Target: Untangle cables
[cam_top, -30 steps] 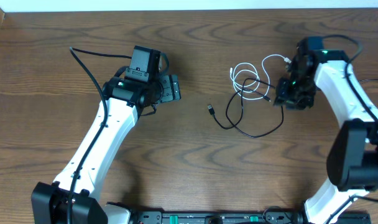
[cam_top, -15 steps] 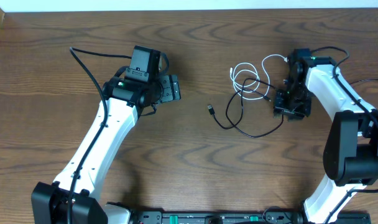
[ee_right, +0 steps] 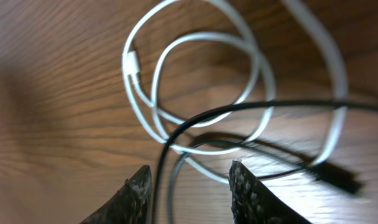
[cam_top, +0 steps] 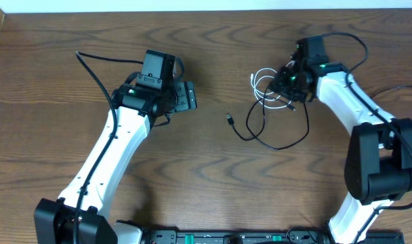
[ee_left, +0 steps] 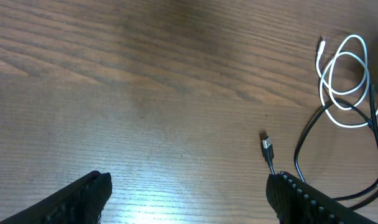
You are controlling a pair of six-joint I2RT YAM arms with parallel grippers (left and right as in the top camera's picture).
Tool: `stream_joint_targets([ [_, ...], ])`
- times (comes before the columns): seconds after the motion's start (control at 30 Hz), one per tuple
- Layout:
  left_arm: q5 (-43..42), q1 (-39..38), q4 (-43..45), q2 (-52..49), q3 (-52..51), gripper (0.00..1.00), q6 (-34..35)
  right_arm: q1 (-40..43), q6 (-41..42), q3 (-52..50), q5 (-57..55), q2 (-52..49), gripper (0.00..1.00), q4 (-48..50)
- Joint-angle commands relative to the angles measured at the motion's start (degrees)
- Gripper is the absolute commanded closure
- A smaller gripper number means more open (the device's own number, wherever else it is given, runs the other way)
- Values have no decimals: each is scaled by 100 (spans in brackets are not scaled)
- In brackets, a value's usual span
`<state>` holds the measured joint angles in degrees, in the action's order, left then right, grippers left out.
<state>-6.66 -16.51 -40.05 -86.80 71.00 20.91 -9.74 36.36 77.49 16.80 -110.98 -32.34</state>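
Right end effector (ee_right: pixel 189 180), jaws apart, hangs above loops of the white cable (ee_right: pixel 132 64), the black cable (ee_right: pixel 270 104) crossing them. Left end effector (ee_left: pixel 189 193), fingers spread, is at their nine o'clock.

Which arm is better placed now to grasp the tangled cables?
Right. The right pincer, open, hangs directly over the crossed white cable and black cable; the left pincer sits away from both.
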Motion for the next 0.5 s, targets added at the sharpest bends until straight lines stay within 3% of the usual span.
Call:
stream_joint_targets([
  [0.0,94,4,-66,-2,46,15,-70,-262,949,-37,-413,-92,65,0],
  [0.47,94,4,-105,-2,46,15,-70,-909,92,-205,-833,-214,77,-570],
])
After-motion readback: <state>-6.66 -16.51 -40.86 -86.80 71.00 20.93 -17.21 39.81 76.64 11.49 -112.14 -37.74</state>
